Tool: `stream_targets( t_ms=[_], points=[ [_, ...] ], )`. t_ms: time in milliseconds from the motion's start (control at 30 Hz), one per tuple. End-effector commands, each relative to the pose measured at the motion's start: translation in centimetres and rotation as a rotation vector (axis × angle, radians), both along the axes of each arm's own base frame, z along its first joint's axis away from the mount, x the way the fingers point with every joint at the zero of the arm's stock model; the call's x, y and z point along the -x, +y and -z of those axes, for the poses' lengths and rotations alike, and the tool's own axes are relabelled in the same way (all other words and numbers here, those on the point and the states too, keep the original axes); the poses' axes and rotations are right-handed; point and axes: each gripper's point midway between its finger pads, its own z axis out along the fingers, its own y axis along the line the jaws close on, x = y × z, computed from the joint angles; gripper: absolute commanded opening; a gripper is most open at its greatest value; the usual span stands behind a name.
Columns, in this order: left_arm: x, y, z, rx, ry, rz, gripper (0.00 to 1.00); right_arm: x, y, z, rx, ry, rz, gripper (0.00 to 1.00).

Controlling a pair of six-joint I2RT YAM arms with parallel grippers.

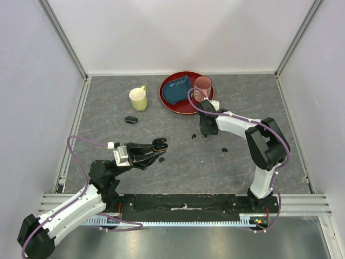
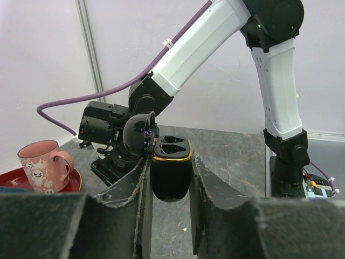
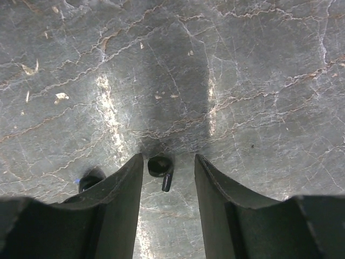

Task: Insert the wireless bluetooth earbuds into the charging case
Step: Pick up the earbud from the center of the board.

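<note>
Top view. Noted left gripper (image 1: pixel 157 145) shut on the open charging case (image 1: pixel 160 142). Found right gripper (image 1: pixel 205 133) nose-down over the table (image 1: pixel 269 118), well apart from the case, with the case off toward the left arm's side and nearer the bases. Spotted a second earbud (image 1: pixel 193 135) just beside those fingers and a third earbud (image 1: pixel 225 149) near them on the other side. Passed over yellow mug (image 1: pixel 138 99), pink mug (image 1: pixel 203 86) on red plate (image 1: pixel 186 109), and a small black oval (image 1: pixel 131 120), perhaps a spare case.

Left wrist view. Found fingers clamped on the case's body, lid (image 2: pixel 138 132) tipped open, both sockets facing up and empty. Read no brand; only little faces printed on the pink mug.

Right wrist view. Found fingers apart, astride the target earbud (image 3: pixel 159 165). Bulb closer to the picture-left finger, perhaps touching, cannot tell; clear gap to the other finger. Traced the long axis from the bulb down the stem, back toward the wrist: roughly along the fingers, across the closing line. Saw the second earbud outside the picture-left finger, half hidden. No writing legible.

Judged the right arm the one for this pick, then a carry toward the held case. Risk of the bud skidding sideways, given its off-centre seat.
</note>
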Motion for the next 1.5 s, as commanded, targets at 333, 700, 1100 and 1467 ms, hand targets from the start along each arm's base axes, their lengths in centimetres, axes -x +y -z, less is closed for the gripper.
stream_targets(
  t_ms=[333, 700, 1100, 1467],
  points=[
    [-0.4, 0.2, -0.4, 0.005, -0.042, -0.034, 0.02, -0.9, 0.3, 0.3, 0.0, -0.018, -0.002, 0.45],
    [-0.5, 0.2, -0.4, 0.008, -0.035, -0.041, 0.02, 0.0, 0.2, 1.2, -0.006, 0.015, 0.0, 0.44],
    [-0.6, 0.2, -0.2, 0.006, -0.026, -0.042, 0.02, 0.5, 0.1, 0.9, -0.014, 0.02, -0.012, 0.43],
    [-0.7, 0.2, -0.3, 0.003, -0.022, -0.047, 0.02, 0.4, 0.5, -1.0, -0.058, -0.02, -0.005, 0.47]
  ],
)
